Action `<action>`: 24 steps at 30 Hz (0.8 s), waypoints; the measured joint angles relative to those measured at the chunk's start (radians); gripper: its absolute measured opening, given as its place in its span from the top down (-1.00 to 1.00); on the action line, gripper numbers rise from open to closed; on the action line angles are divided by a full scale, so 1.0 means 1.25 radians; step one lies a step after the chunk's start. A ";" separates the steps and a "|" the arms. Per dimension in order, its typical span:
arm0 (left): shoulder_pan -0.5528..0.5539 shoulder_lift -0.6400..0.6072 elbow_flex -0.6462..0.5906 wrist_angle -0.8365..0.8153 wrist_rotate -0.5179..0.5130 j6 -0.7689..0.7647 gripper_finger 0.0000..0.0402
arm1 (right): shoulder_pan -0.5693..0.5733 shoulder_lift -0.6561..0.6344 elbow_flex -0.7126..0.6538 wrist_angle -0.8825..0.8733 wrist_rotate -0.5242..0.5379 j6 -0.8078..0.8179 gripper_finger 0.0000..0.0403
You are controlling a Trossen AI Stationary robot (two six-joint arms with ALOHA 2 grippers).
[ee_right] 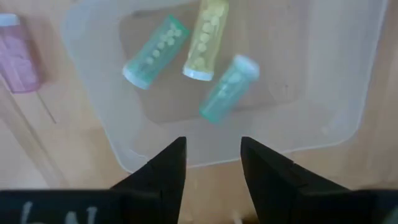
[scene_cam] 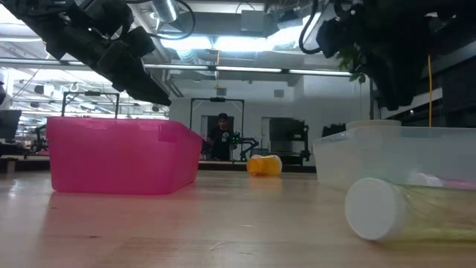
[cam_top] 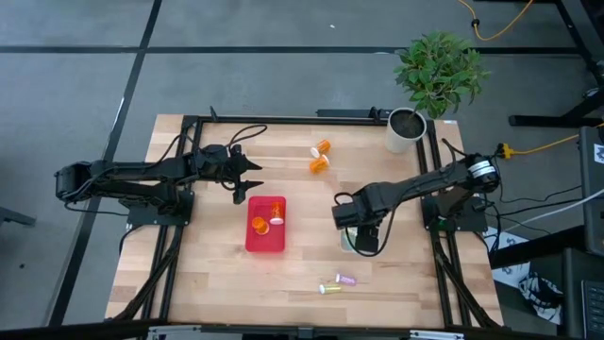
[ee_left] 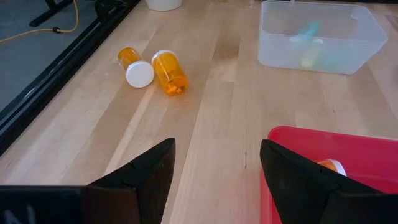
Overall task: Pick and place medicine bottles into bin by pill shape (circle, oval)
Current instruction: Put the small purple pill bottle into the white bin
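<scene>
Two orange bottles with white caps lie on the table toward the far edge; they also show in the left wrist view. Two more orange bottles lie in the red bin. My left gripper is open and empty, above the table by the red bin's far left corner. My right gripper is open and empty above the clear bin, which holds two green bottles and a yellow one. A pink bottle and a yellow bottle lie on the table near the front edge.
A white pot with a green plant stands at the far right corner. Black frame rails run along the table's edges. A person stands in the room far behind the table.
</scene>
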 joint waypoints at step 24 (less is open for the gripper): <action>0.000 0.000 0.000 0.000 0.000 0.001 -0.14 | 0.149 0.000 0.027 0.111 -0.001 0.075 0.22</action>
